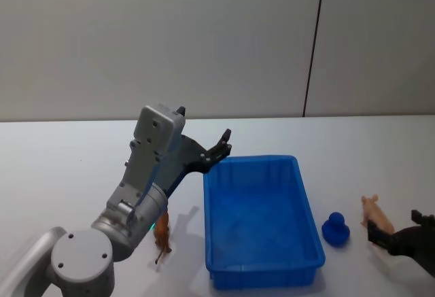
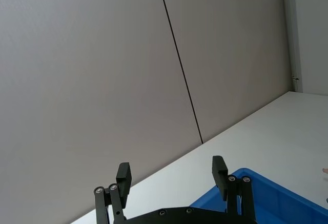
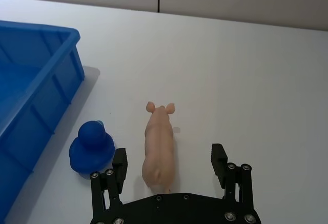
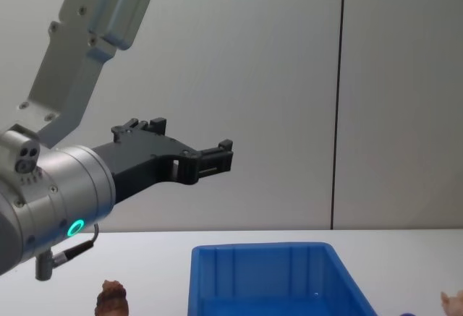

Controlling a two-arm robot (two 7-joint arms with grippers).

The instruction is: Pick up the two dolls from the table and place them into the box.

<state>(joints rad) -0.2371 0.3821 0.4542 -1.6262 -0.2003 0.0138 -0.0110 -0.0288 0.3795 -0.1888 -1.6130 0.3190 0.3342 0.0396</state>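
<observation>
The blue box [image 1: 262,270] stands in the middle of the table, with nothing showing inside it. A reddish-brown doll [image 1: 162,234] stands on the table left of the box, partly behind my left arm; the chest view shows its lumpy top [image 4: 112,298]. My left gripper [image 1: 221,147] hangs open and empty in the air over the box's far left corner [image 2: 266,198]. The pale pink doll [image 3: 160,147], a pig, lies on the table right of the box. My right gripper [image 3: 169,165] is open, low over the table, with its fingers on either side of the pig's rear.
A small blue duck toy [image 3: 92,146] sits on the table between the box's right wall [image 3: 46,80] and the pink doll, close to one right finger [image 3: 119,165]. White tabletop stretches beyond the pig. A grey panelled wall rises behind the table.
</observation>
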